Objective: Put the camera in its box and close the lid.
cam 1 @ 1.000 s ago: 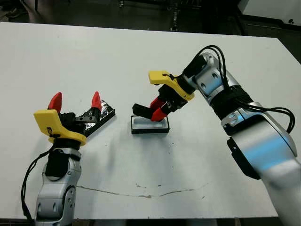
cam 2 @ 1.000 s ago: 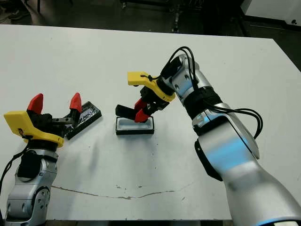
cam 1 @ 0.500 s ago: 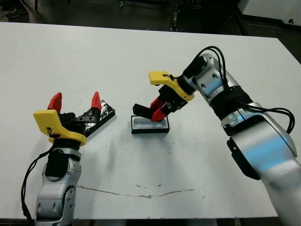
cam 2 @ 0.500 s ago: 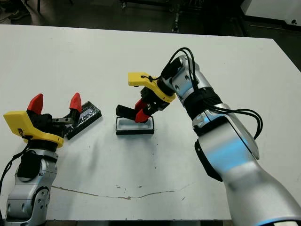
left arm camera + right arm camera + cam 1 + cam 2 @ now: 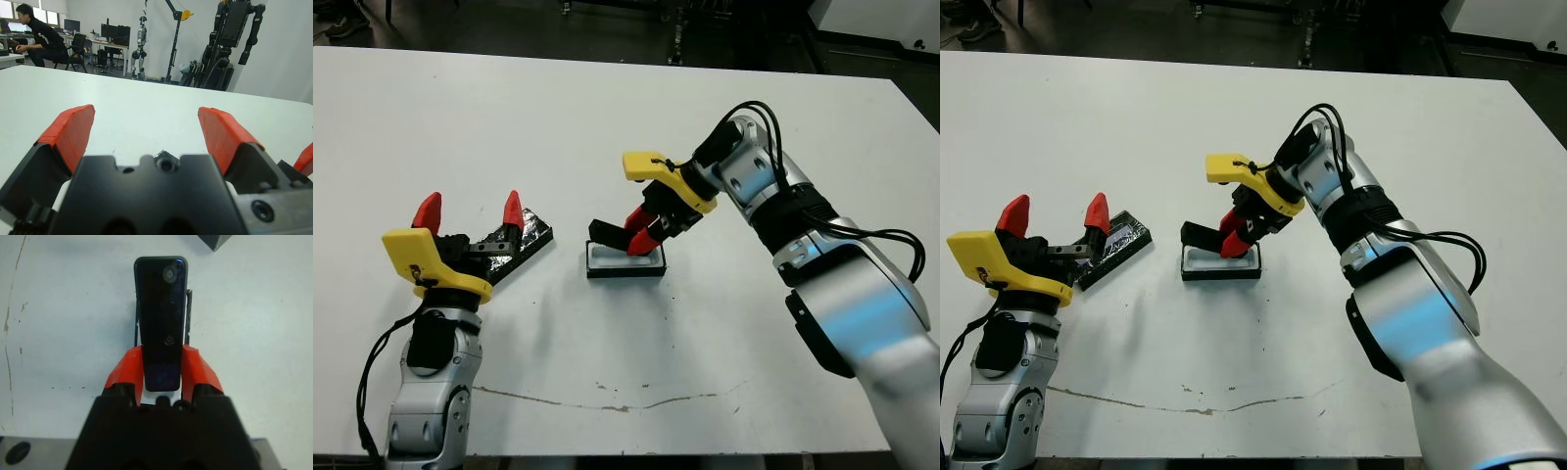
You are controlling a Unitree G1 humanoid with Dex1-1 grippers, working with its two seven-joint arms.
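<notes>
Right gripper holds the camera, jaws clamped on its rear end, one red finger on each long edge. Against the view half a second back, the gripper has barely shifted over the box; nothing else has moved. The camera's free end still sticks out past the box's near-left end wall and tilts upward, so it is over the box, not in it. The wrist view shows the camera's long axis lined up with the box's length, box rim visible on both sides of it.

Reading: insertion step under way, alignment good, camera not yet seated. It needs to come back along the box's length and level off before release, or the projecting end may catch the wall.

Left gripper hovers to the left of the box, jaws wide apart and empty, unchanged. Lid lies flat on the bench just beyond it, left of the box and apart from it, untouched.
</notes>
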